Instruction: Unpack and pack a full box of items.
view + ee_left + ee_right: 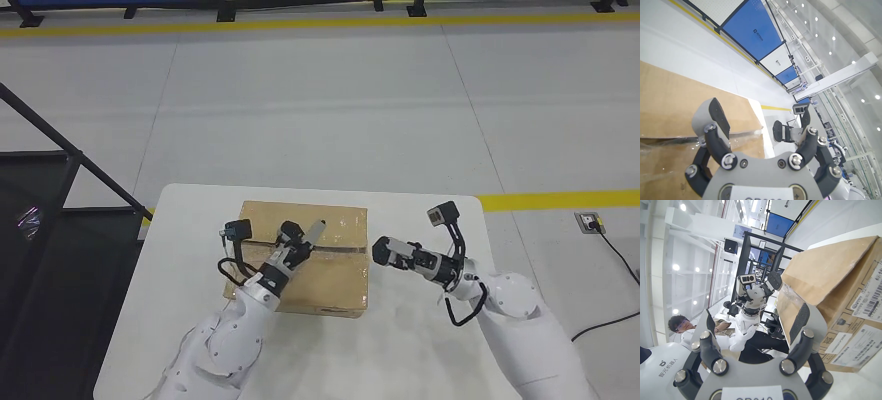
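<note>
Cardboard box [340, 222], one only, flaps down, sits mid-table on white table [410, 340], toward far edge. One strip of clear tape [335, 251], wrinkled, runs left-right along top seam. Two grippers. Left gripper [303, 234] is over box top at seam, jaws apart, nothing between. Right gripper [382, 250] is just beside box's right side, pointed at it, jaws apart, empty. Several white labels [863, 345] on that right side.

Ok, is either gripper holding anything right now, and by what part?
Nothing is held. The left gripper is open over the box, at its taped seam; the right gripper is open beside its end.
</note>
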